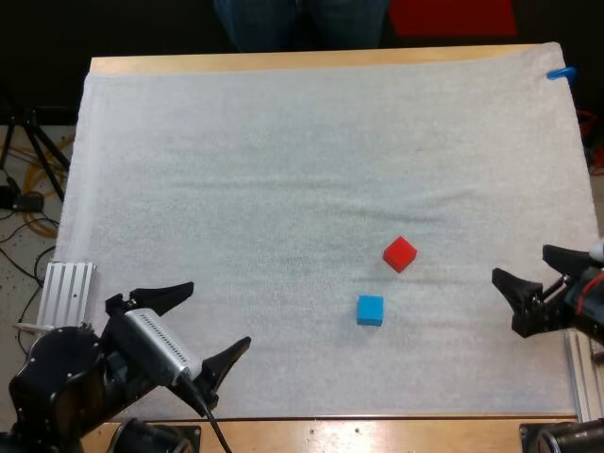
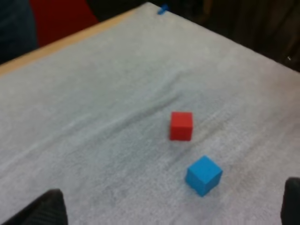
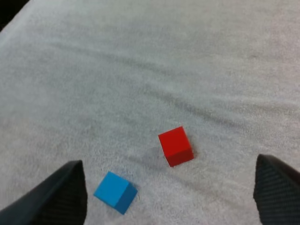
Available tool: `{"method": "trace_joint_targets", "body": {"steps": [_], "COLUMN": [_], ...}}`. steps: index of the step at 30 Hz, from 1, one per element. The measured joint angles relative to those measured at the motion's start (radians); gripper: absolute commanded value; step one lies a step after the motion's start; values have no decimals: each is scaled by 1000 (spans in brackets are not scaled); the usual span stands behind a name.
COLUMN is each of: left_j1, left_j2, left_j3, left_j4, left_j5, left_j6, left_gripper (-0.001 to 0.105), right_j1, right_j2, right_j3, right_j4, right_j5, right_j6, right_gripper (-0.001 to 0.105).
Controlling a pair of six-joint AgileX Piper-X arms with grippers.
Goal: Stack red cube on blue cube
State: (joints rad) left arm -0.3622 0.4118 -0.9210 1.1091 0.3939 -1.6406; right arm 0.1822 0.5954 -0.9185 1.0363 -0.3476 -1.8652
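The red cube [image 1: 400, 253] rests on the white mat right of centre, and the blue cube [image 1: 370, 310] lies a short way nearer and to its left, apart from it. My left gripper [image 1: 212, 321] stands open at the mat's near left, well away from both cubes. At the right edge my right gripper [image 1: 521, 264] is open too, level with the cubes. From the left wrist, the red cube [image 2: 181, 125] sits beyond the blue cube [image 2: 203, 175]. Beyond my right fingers [image 3: 61, 192] lie the red cube [image 3: 176, 146] and the blue cube [image 3: 115, 192].
A person's legs [image 1: 302, 21] stand beyond the table's far edge. A ribbed metal block [image 1: 68, 293] sits off the mat's left side. Wooden table edge [image 1: 377, 429] runs along the near side.
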Motion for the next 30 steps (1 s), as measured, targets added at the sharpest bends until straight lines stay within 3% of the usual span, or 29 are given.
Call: {"method": "trace_joint_targets", "body": {"steps": [7, 12, 17, 23, 30], "left_j1": [-10, -10, -10, -10, -10], "left_j2": [13, 13, 13, 13, 13], "left_j3": [0, 0, 0, 0, 0], "left_j4": [3, 3, 3, 3, 3], "left_j5": [-1, -1, -1, -1, -1], "left_j6": [0, 0, 0, 0, 0], "left_gripper": [87, 87, 87, 87, 87], "right_j1": [121, 269, 333, 334, 368], "right_j2": [150, 335, 509, 705, 866], "right_j3": [-58, -109, -158, -204, -205], "right_j4": [-2, -44, -61, -78, -119], "right_j5": [67, 235, 376, 410, 413], "right_j6": [-7, -9, -12, -12, -76], "right_gripper": [71, 71, 71, 71, 71]}}
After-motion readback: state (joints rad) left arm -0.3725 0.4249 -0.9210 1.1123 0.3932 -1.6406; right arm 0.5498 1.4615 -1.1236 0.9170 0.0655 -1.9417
